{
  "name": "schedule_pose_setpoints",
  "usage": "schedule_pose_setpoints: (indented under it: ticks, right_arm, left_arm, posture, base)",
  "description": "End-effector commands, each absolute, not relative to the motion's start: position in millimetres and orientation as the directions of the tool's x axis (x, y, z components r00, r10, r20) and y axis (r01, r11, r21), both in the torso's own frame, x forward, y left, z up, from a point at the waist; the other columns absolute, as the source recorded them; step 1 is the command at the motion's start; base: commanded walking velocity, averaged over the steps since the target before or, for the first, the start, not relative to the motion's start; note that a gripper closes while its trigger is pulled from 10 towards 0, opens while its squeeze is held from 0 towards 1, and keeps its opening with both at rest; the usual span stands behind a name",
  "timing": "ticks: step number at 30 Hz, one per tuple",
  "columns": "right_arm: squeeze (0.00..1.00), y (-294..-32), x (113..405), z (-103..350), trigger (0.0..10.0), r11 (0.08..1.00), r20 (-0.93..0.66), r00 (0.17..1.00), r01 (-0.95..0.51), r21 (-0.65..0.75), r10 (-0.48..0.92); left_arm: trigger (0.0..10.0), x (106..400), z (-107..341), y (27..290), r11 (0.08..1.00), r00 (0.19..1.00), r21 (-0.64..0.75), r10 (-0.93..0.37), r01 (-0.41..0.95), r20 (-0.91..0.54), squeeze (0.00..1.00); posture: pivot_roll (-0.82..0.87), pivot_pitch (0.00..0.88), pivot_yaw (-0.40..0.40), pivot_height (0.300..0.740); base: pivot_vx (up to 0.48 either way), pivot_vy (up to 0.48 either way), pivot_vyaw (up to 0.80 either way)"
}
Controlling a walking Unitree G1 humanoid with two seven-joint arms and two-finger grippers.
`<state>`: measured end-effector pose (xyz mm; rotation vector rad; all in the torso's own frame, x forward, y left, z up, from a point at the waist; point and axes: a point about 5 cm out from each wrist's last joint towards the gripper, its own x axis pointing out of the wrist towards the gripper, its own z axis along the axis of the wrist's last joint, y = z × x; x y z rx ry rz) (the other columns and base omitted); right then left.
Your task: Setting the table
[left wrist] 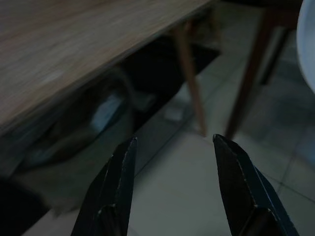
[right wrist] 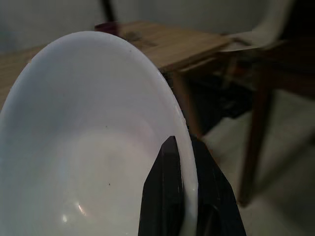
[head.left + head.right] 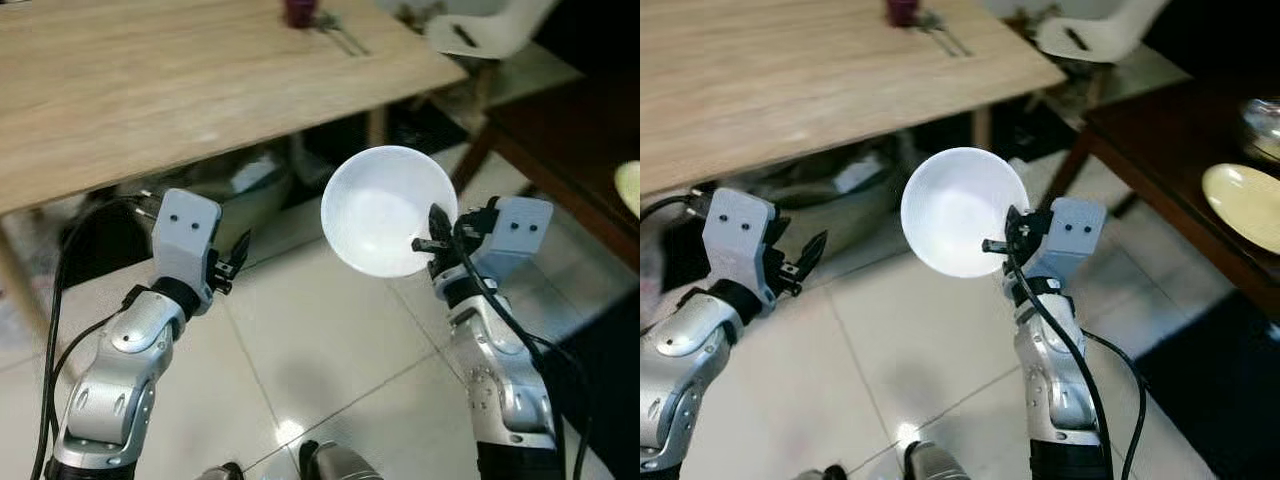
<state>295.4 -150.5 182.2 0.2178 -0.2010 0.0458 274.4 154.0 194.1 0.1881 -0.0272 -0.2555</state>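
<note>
White bowl [image 3: 388, 210] hangs pinched by its rim in my right gripper [image 3: 437, 240], over the floor just off the wooden table's [image 3: 150, 90] near corner; my left gripper [image 1: 172, 167] gapes empty

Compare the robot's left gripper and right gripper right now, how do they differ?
The right gripper is shut on the rim of a white round bowl, one finger inside and one outside; the left gripper holds nothing. The left gripper's fingers stand spread apart, while the right gripper's are pinched together. Both hang over the pale tiled floor, short of the light wooden table.
</note>
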Motion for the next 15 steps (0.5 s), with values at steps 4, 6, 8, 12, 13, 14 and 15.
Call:
schedule_pose_setpoints:
  ticks: [4, 6, 8, 12, 13, 14, 15]
  right_arm:
    - [0.00, -151.7, 293.8, 184.0, 10.0, 0.973, 0.210, 0.978, -0.067, 0.223, 0.020]
    - [0.00, -151.7, 293.7, 184.3, 10.0, 0.972, 0.212, 0.977, -0.069, 0.224, 0.021]
    - [0.00, -151.6, 293.5, 184.9, 10.0, 0.972, 0.215, 0.976, -0.072, 0.224, 0.023]
    - [0.00, -151.2, 293.2, 185.9, 10.0, 0.971, 0.219, 0.975, -0.079, 0.225, 0.028]
    - [0.00, -151.1, 293.1, 186.0, 10.0, 0.971, 0.220, 0.975, -0.079, 0.225, 0.029]
    - [0.00, -151.1, 293.1, 186.0, 10.0, 0.971, 0.220, 0.975, -0.079, 0.225, 0.029]
    - [0.00, -150.9, 293.1, 186.4, 10.0, 0.971, 0.221, 0.975, -0.081, 0.225, 0.030]
  left_arm:
    - [10.0, 274.4, 190.9, 151.6, 0.947, 0.963, 0.180, -0.270, 0.267, -0.011, 0.00]
    - [10.0, 274.7, 191.1, 151.6, 0.947, 0.963, 0.180, -0.270, 0.267, -0.010, 0.00]
    - [10.0, 275.4, 191.9, 151.4, 0.947, 0.962, 0.179, -0.272, 0.269, -0.006, 0.00]
    - [10.0, 276.0, 192.4, 151.0, 0.946, 0.961, 0.177, -0.276, 0.272, -0.002, 0.00]
    - [10.0, 276.1, 192.4, 150.9, 0.946, 0.961, 0.176, -0.277, 0.273, -0.002, 0.00]
    - [10.0, 276.1, 192.4, 150.9, 0.946, 0.961, 0.176, -0.277, 0.273, -0.002, 0.00]
    - [10.0, 276.3, 192.3, 150.6, 0.945, 0.960, 0.176, -0.279, 0.275, -0.002, 0.00]
  posture:
    - [-0.08, 0.095, -0.009, 0.740]
    - [-0.08, 0.095, -0.009, 0.740]
    - [-0.08, 0.096, -0.010, 0.740]
    - [-0.08, 0.096, -0.010, 0.740]
    - [-0.08, 0.096, -0.010, 0.740]
    - [-0.08, 0.096, -0.010, 0.740]
    - [-0.08, 0.095, -0.010, 0.740]
  base:
    - [0.000, 0.000, -0.80]
    - [0.000, 0.000, -0.80]
    - [0.000, 0.000, -0.80]
    - [0.000, 0.000, -0.80]
    - [0.000, 0.000, -0.80]
    - [0.000, 0.000, -0.80]
    - [0.000, 0.000, -0.80]
